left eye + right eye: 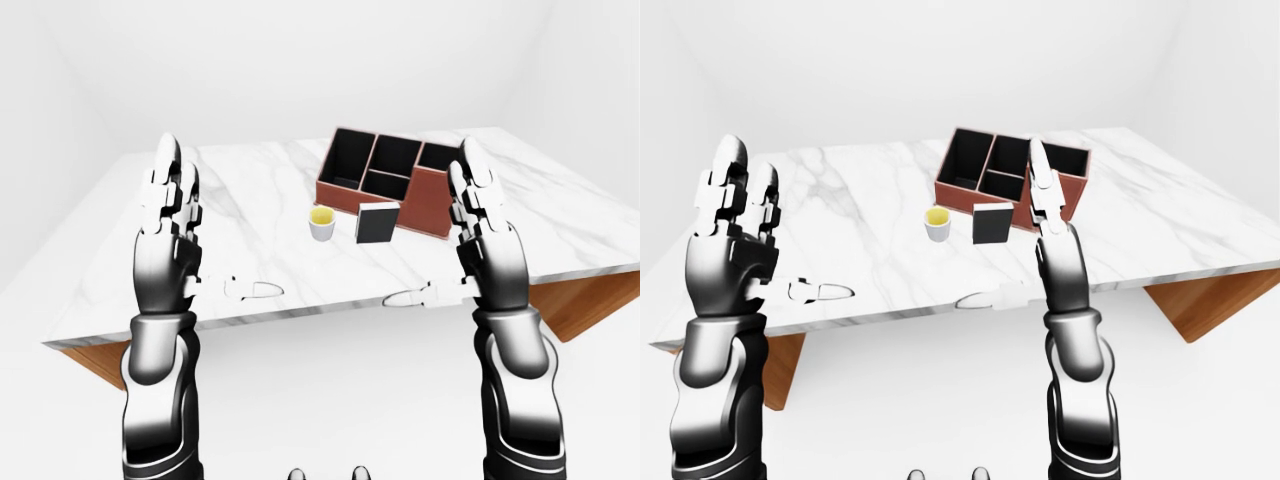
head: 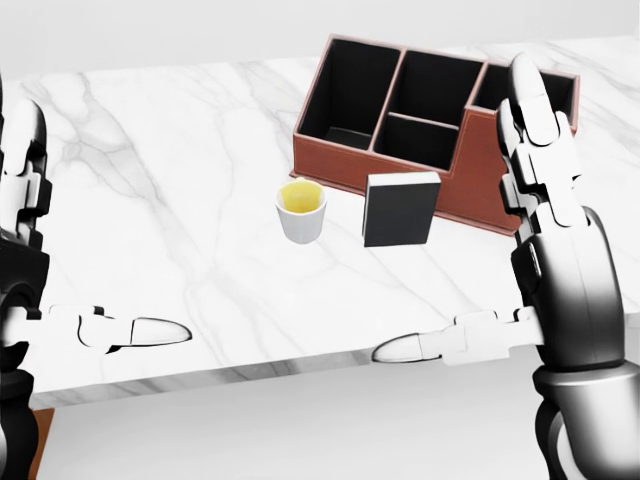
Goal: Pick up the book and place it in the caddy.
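A black book (image 2: 400,210) stands upright on the white marble table (image 2: 180,150), just below the brown caddy (image 2: 340,170) in the head view. The caddy's several black compartments hold nothing that I can see. My right hand (image 2: 455,215) is open, its fingers (image 2: 540,130) pointing up to the right of the book and overlapping the caddy's right end, its thumb reaching left along the table's near edge. My left hand (image 1: 215,225) is also open and raised, far left of the book. Neither hand touches the book.
A white cup (image 2: 300,210) with yellow liquid stands just left of the book. The table's near edge (image 2: 260,365) runs under both thumbs. Wooden supports (image 1: 590,300) show beneath the table's right side. White walls surround the table.
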Controlling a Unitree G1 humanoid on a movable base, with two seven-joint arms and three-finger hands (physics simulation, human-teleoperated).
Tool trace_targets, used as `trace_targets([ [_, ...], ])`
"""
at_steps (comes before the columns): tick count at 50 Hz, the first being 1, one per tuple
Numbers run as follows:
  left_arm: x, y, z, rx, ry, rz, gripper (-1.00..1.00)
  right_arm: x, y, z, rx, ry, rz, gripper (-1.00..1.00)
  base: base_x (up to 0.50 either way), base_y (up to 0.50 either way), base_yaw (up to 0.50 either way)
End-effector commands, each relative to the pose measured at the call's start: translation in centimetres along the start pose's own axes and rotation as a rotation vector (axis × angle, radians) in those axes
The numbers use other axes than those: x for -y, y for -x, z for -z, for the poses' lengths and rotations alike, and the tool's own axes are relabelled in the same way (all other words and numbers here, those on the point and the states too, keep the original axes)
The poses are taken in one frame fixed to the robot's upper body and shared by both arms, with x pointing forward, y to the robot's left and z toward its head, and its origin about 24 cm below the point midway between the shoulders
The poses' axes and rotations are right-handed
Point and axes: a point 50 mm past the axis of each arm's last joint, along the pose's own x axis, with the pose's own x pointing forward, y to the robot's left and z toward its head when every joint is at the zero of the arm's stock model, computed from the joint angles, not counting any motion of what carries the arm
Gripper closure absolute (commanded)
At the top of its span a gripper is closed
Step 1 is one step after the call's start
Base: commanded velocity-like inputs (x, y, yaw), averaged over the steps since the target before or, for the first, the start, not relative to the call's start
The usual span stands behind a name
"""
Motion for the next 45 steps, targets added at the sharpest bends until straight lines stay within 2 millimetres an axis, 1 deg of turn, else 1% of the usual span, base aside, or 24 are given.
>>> trace_targets([
  [1,0.1,0.4,-0.1,-0.005,-0.005,0.007,-1.0,-0.1,0.2,-0.7,0.028,0.007,-0.01,-1.0,0.25,-0.03,0.0],
  [8,0.1,0.4,0.6,-0.033,-0.009,0.004,-1.0,-0.3,0.2,-0.7,0.022,0.009,-0.016,-1.0,0.25,-0.03,0.0],
  [19,0.3,0.8,0.6,-0.041,-0.007,0.014,-1.0,-0.4,0.5,-0.6,0.013,0.021,-0.022,-1.0,0.25,-0.03,0.0],
  [21,0.4,0.9,1.1,-0.063,-0.008,0.018,-1.0,-0.4,0.6,-0.8,0.018,0.024,-0.024,-1.0,0.25,-0.03,0.0],
  [33,0.5,1.1,1.0,-0.065,-0.007,0.018,-1.0,-0.6,0.7,-0.9,0.017,0.026,-0.024,-1.0,0.25,-0.03,0.0],
  [45,0.5,1.4,1.0,-0.068,-0.005,0.016,-1.0,-0.5,0.9,-0.4,-0.008,0.025,-0.02,-1.0,0.25,-0.03,0.0],
])
